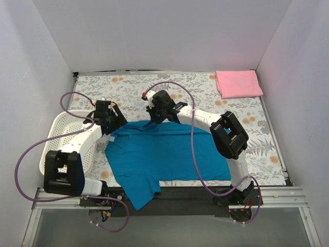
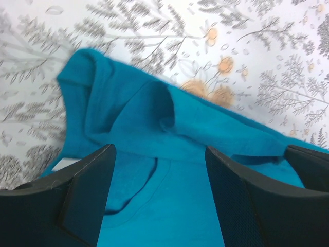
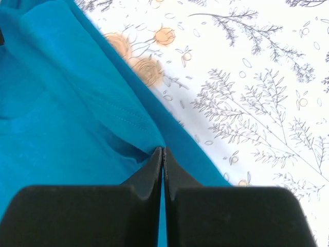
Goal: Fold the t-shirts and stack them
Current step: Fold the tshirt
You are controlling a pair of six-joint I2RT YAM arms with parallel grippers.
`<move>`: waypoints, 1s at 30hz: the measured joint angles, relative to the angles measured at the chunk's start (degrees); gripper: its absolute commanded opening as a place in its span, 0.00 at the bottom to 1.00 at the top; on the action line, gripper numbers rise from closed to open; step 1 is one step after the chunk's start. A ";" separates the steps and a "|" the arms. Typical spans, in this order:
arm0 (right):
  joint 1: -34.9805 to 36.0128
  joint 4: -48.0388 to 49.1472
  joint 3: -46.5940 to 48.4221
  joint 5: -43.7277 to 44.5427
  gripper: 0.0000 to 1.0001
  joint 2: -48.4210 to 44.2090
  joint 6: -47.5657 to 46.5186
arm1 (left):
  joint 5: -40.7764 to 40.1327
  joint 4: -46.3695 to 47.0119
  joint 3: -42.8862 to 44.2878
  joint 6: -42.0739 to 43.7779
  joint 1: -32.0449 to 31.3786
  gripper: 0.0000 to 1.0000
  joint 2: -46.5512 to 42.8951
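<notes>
The teal-blue t-shirt [image 1: 164, 154] lies spread across the near middle of the table, one sleeve hanging toward the front edge. Its far edge is bunched up where both grippers meet it. My right gripper [image 3: 163, 150] is shut on a fold of that edge [image 3: 128, 118], and in the top view it [image 1: 156, 121] sits at the shirt's far middle. My left gripper [image 2: 159, 154] stands open over the rumpled teal cloth [image 2: 154, 113], a finger on each side, nothing pinched; from above it [image 1: 117, 126] is at the far left corner. The pink t-shirt [image 1: 238, 83] lies folded at the back right.
A white lattice basket [image 1: 59, 134] stands at the left edge beside the left arm. The floral tablecloth [image 1: 257, 139] covers the table. White walls close the back and both sides. Purple cables loop over both arms.
</notes>
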 measured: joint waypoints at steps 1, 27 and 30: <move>-0.37 0.17 0.35 -0.33 0.14 0.55 0.02 | 0.42 0.22 1.36 0.13 0.00 0.69 1.51; -3.91 0.94 6.40 -6.27 0.18 8.79 0.55 | 7.58 3.98 13.90 2.10 0.00 0.49 23.47; -3.87 0.98 6.40 -6.64 0.18 8.79 0.66 | 7.67 4.02 13.90 2.01 0.00 0.48 23.96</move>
